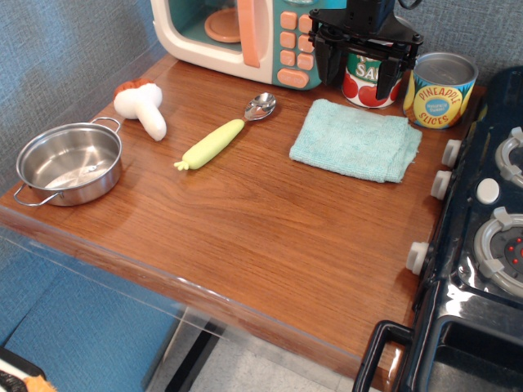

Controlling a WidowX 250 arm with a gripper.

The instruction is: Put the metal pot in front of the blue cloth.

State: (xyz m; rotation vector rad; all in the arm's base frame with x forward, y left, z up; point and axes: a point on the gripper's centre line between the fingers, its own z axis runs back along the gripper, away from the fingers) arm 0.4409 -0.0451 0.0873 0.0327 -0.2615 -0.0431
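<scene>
- Resting at the wooden counter's (pixel 245 220) left edge: shallow round stainless-steel pot (pixel 69 163), empty.
- Lying near the back right: light aqua-blue folded terry cloth (pixel 355 140).
- Hovering behind the cloth: black gripper (pixel 359 69), released, grasping nothing.

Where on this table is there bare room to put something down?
The wood in front of the cloth, between the pot and stove, is bare. The back is crowded: microwave, cans, spoon, mushroom, hand.
</scene>
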